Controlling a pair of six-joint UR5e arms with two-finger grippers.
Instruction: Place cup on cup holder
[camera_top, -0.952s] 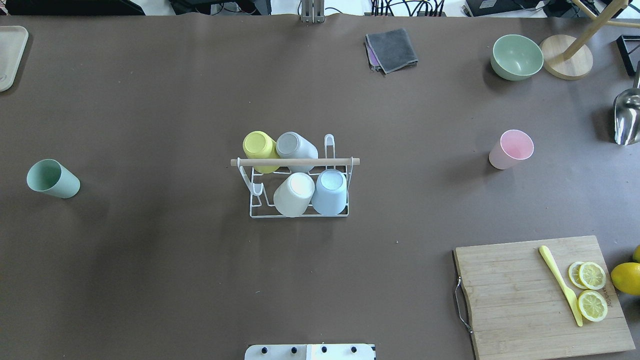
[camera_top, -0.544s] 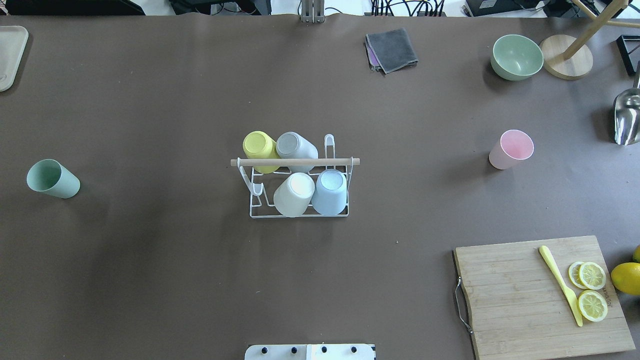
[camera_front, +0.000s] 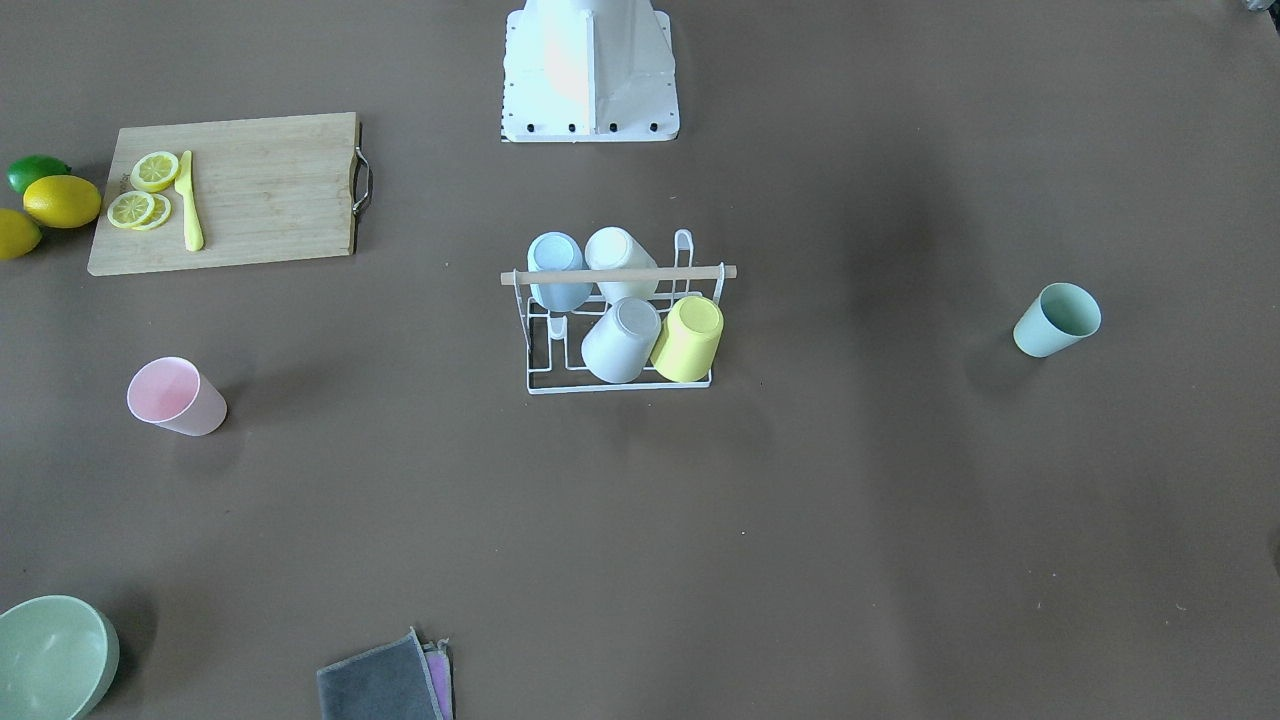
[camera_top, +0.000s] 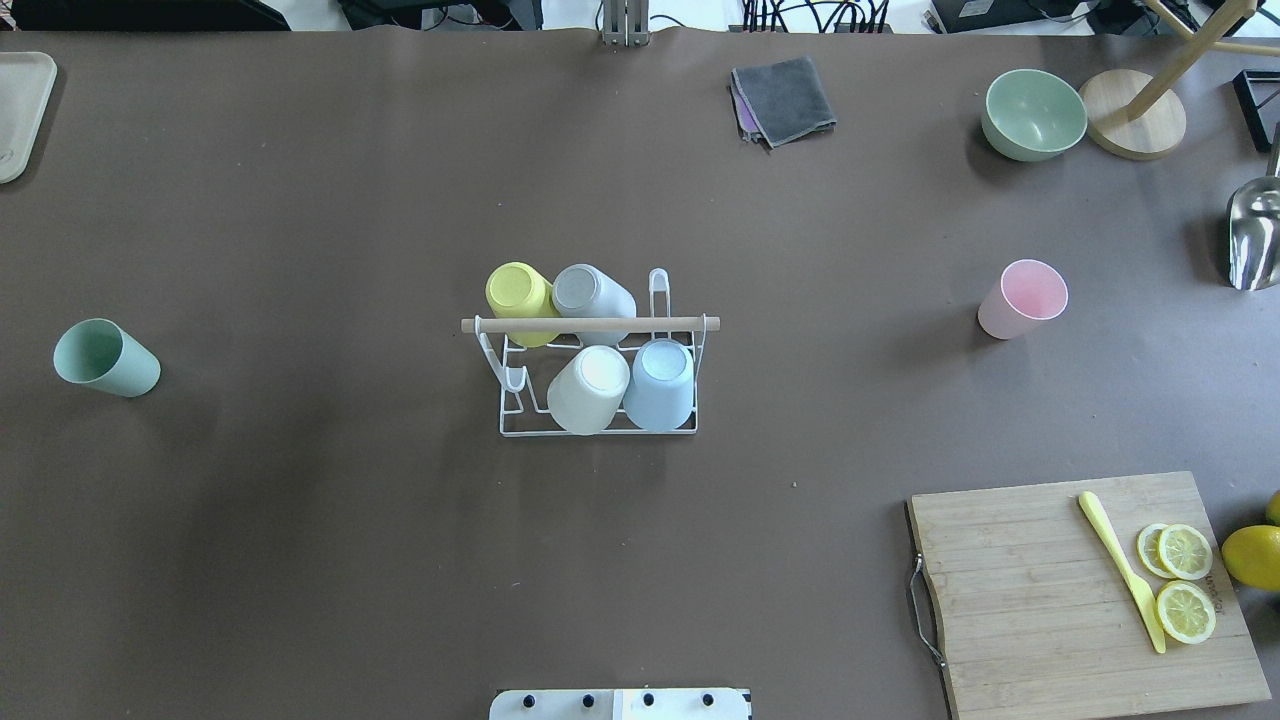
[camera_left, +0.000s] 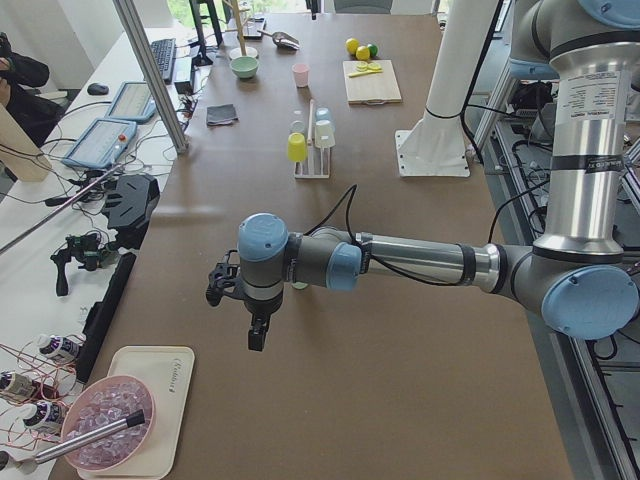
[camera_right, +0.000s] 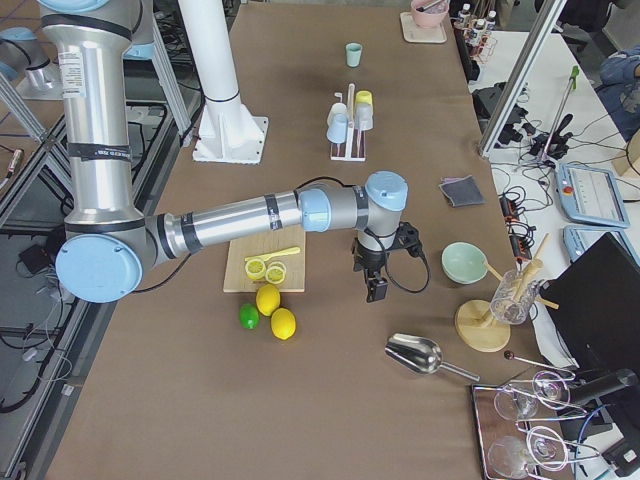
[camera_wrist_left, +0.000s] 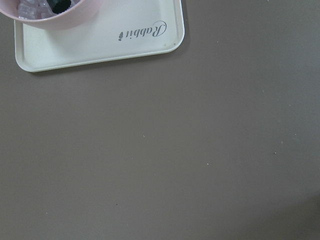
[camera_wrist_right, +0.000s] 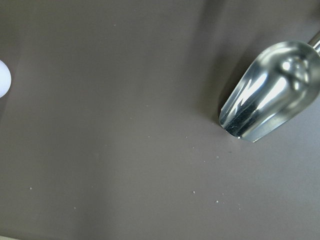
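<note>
Counter (camera_top: 300, 560) at the outset of the placement, with neither loose cup yet taken up. The cup holder (camera_top: 600, 324) stands at mid-counter, its wooden rod running left to right across the robot's front. Four cups sit upturned on its prongs and two prongs are bare, one at the near left, one at the far right. Two cups stand loose, mouths up: the green cup (camera_top: 105, 357) out to the robot's left and the pink cup (camera_top: 1022, 298) out to its right, each well apart from the holder. The left hand (camera_left: 255, 335) hangs fingers-down over the left end of the counter, near the white tray (camera_wrist_left: 100, 45). The right hand (camera_right: 376, 288) hangs likewise at the right end, close by the metal scoop (camera_wrist_right: 267, 95). Whether either hand's fingers are apart or together cannot be told from these side views. Each cup appears to lie inboard of its own hand, between hand and holder, so green falls to the left arm and pink to the right. Either cup would likely need turning mouth-down before it meets a prong.
</note>
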